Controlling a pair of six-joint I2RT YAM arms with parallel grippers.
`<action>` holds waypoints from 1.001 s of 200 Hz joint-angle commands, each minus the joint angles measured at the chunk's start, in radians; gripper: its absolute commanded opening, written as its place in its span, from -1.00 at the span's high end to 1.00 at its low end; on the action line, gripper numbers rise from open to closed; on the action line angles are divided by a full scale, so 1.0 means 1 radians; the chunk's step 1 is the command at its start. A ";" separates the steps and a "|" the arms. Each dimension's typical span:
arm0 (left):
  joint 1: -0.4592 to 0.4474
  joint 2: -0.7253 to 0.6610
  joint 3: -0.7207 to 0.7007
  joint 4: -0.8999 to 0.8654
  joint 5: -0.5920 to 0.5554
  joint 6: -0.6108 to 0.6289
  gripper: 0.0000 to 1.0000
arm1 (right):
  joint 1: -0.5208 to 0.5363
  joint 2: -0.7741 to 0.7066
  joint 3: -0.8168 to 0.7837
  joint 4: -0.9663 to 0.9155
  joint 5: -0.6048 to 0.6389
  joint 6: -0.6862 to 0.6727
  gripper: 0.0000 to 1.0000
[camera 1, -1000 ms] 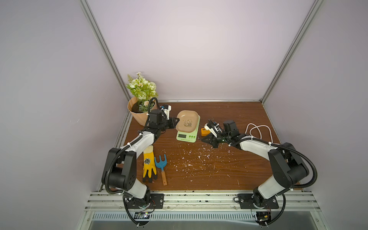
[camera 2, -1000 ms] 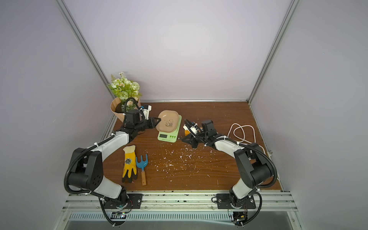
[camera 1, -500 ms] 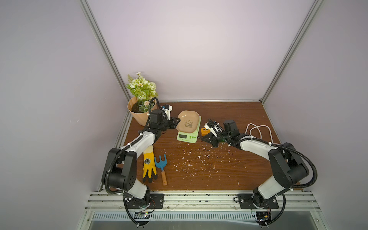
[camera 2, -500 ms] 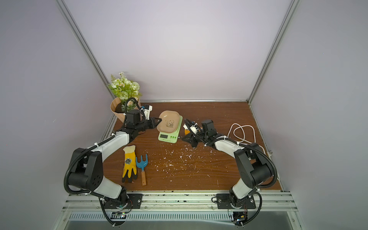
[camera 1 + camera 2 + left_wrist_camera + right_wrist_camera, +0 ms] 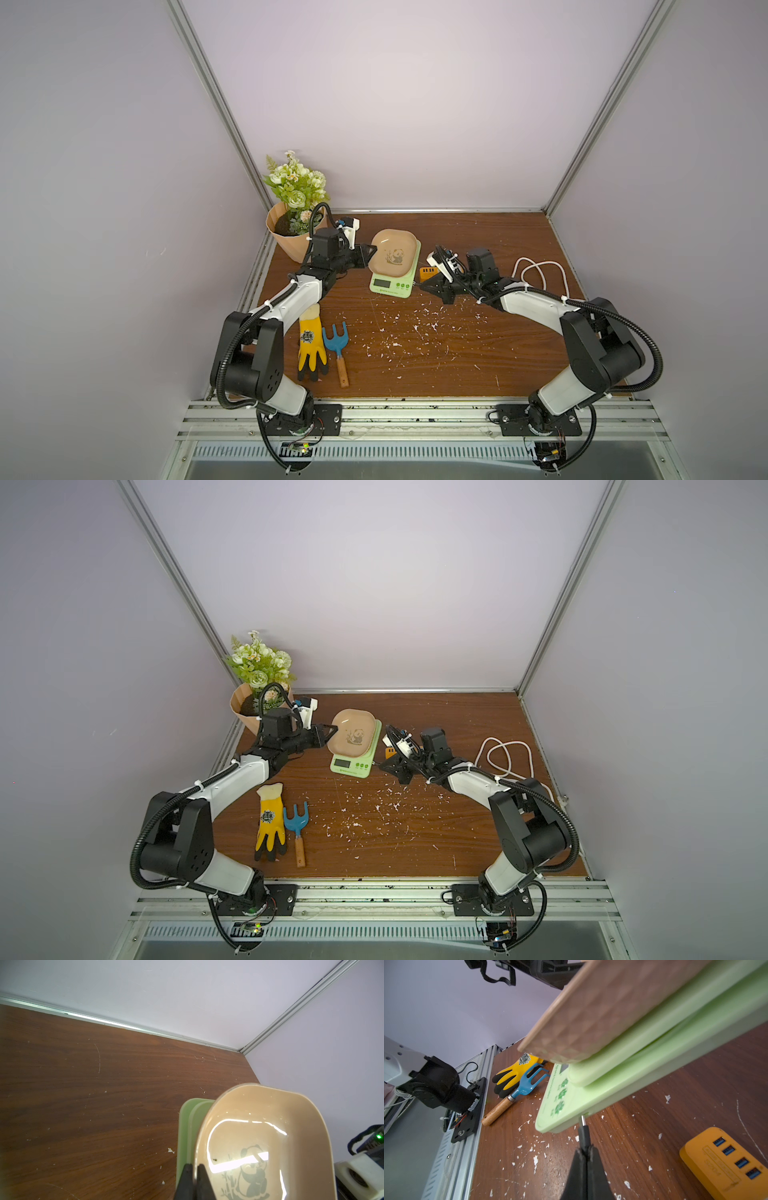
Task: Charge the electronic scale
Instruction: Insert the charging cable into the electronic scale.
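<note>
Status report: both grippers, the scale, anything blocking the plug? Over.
Left gripper shut on tray rim. Right gripper shut on black plug, tip at port on scale edge, not seated. Nothing between; orange hub lies apart.

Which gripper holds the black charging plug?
The right gripper, shut on the black charging plug at the electronic scale; the left gripper pinches the rim of the beige tray.

Right wrist view: scale [image 5: 654, 1053] only partly in frame for us, edge-cut and blurred up close; we can't tell if the plug [image 5: 584, 1134] tip is inside the port. Orange power strip [image 5: 695, 1152] runs off frame; in both top views the right gripper [image 5: 423, 286] covers most of it. Display [image 5: 382, 283] too small to read. Left wrist view clips the tray [image 5: 270, 1105].
</note>
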State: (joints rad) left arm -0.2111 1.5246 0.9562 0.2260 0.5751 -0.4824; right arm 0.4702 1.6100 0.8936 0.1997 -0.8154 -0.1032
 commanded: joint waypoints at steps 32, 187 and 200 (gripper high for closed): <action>-0.015 -0.043 0.009 0.076 0.040 -0.025 0.99 | 0.003 -0.020 0.036 0.038 0.009 0.010 1.00; -0.019 -0.050 0.010 0.091 0.069 -0.004 0.99 | -0.013 0.023 0.083 0.016 -0.029 0.059 1.00; -0.019 -0.049 0.014 0.093 0.069 -0.005 0.99 | -0.013 0.029 0.088 0.005 -0.034 0.052 1.00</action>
State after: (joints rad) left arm -0.2127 1.5192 0.9562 0.2466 0.5766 -0.4690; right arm 0.4580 1.6325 0.9295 0.1837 -0.8204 -0.0566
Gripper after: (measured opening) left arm 0.070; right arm 0.056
